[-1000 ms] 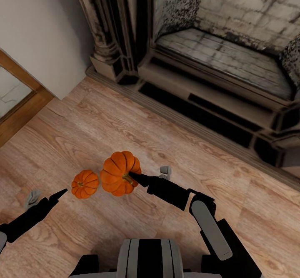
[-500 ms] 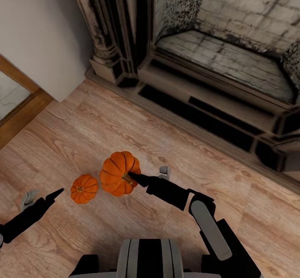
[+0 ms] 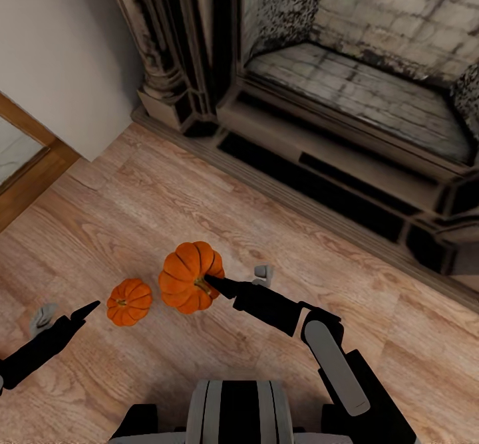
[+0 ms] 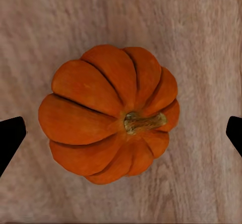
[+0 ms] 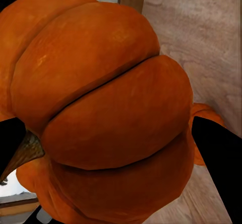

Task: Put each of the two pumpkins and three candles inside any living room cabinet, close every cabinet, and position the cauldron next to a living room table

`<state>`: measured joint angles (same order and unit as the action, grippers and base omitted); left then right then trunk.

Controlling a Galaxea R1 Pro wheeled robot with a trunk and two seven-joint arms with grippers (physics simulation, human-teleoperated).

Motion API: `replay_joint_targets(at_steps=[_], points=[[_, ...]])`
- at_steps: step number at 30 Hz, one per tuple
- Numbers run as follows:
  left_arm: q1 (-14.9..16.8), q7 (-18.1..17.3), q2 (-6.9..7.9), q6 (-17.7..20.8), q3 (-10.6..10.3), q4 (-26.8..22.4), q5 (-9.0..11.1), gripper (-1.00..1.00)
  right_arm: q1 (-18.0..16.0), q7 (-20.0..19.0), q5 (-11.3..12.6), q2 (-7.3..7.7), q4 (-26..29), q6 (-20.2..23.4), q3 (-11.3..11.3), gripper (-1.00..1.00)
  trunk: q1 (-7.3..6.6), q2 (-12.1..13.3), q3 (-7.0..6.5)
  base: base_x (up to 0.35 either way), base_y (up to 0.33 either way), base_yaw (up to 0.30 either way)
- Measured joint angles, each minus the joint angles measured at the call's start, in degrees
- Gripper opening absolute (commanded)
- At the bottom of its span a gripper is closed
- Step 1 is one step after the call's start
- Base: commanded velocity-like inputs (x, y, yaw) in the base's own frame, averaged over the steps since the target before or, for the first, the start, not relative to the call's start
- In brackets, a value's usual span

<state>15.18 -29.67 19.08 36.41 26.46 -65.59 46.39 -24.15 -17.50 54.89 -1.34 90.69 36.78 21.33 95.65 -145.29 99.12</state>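
Note:
Two orange ribbed pumpkins show in the head view. One pumpkin (image 3: 189, 276) hangs above the wooden floor with my right gripper (image 3: 237, 277) shut on it. In the right wrist view this pumpkin (image 5: 106, 98) bulges between the two black fingertips. The other pumpkin (image 3: 129, 302) sits on the floor to its left. My left gripper (image 3: 65, 315) hovers open above it. In the left wrist view that pumpkin (image 4: 96, 113) lies stem up between the spread black fingertips (image 4: 10, 136), apart from both. Candles, cabinet and cauldron are out of view.
A dark stone fireplace (image 3: 199, 65) with a raised brick hearth (image 3: 359, 92) stands ahead and to the right. A white wall (image 3: 60, 45) and a wood-framed panel (image 3: 26, 171) are at the left. Wooden floor (image 3: 133, 205) stretches around the pumpkins.
The whole view has shifted a little, so the camera has moved. The held pumpkin kept its place at my right gripper. The left gripper and floor pumpkin sit slightly lower-left in the picture.

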Motion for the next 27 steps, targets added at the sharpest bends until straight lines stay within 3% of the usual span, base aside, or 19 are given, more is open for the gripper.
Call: replay_joint_targets(at_steps=[10,16,22,27], points=[[0.0,-0.01,0.0,0.0,-0.05,-0.01,0.0,1.0,0.02,-0.05,-0.06,0.05,0.0,-0.15,-0.02,-1.0,0.26,-0.13,2.22,0.0,0.0,0.0],[0.0,-0.05,-1.16,-0.67,0.76,0.01,-0.09,1.0,0.01,0.36,-0.27,-1.23,-0.45,-0.32,0.51,-1.0,0.26,-0.14,2.22,0.0,0.0,0.0],[0.0,-0.02,-1.27,-1.11,2.68,0.01,-0.1,1.0,0.01,1.49,-3.41,-2.47,-0.78,-0.27,1.47,-1.0,0.39,-0.2,3.32,0.0,0.0,0.0],[0.0,0.01,-1.29,-1.14,3.14,0.01,-0.1,1.0,0.02,1.58,-3.75,-2.52,-0.79,-0.26,1.55,-1.0,0.52,-0.27,4.42,0.0,0.0,0.0]])
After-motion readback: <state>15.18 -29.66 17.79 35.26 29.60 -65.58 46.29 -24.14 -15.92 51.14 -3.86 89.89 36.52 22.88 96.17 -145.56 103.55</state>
